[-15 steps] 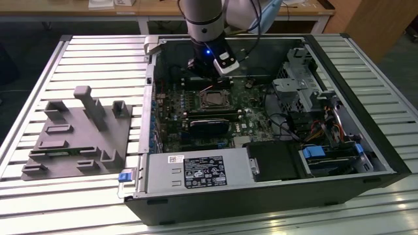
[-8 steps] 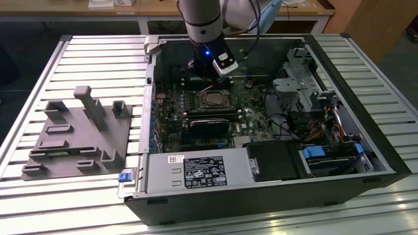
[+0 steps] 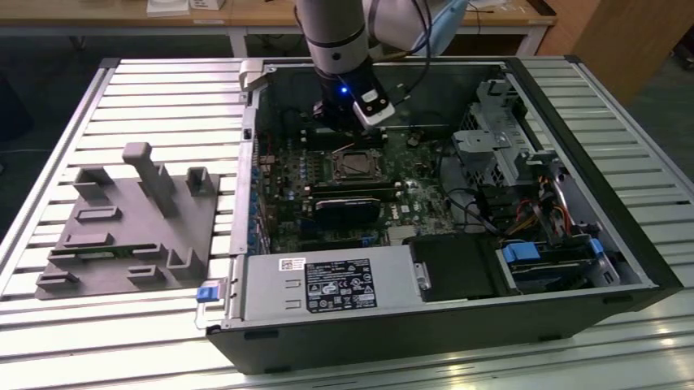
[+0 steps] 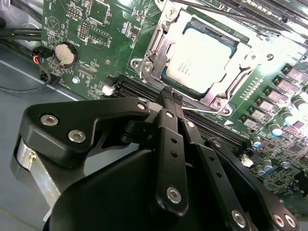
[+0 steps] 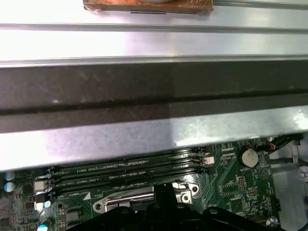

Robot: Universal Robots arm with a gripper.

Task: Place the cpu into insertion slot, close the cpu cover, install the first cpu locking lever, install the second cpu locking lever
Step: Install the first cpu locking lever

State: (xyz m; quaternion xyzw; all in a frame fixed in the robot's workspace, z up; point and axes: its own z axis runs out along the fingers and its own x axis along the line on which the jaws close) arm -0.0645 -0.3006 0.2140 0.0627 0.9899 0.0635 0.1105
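The cpu (image 4: 204,57) lies seated in the insertion slot (image 4: 144,65) on the green motherboard (image 4: 96,43), its pale top showing through the window of the cpu cover (image 4: 166,38), which lies flat around it in the second wrist view. That view also shows the claw (image 4: 172,98) with fingers pressed together, holding nothing, just beside the socket. The exterior view places the arm (image 3: 336,41) over the open computer case (image 3: 607,244) on the slatted tabletop (image 3: 162,89), beside a grey fixture (image 3: 130,227)
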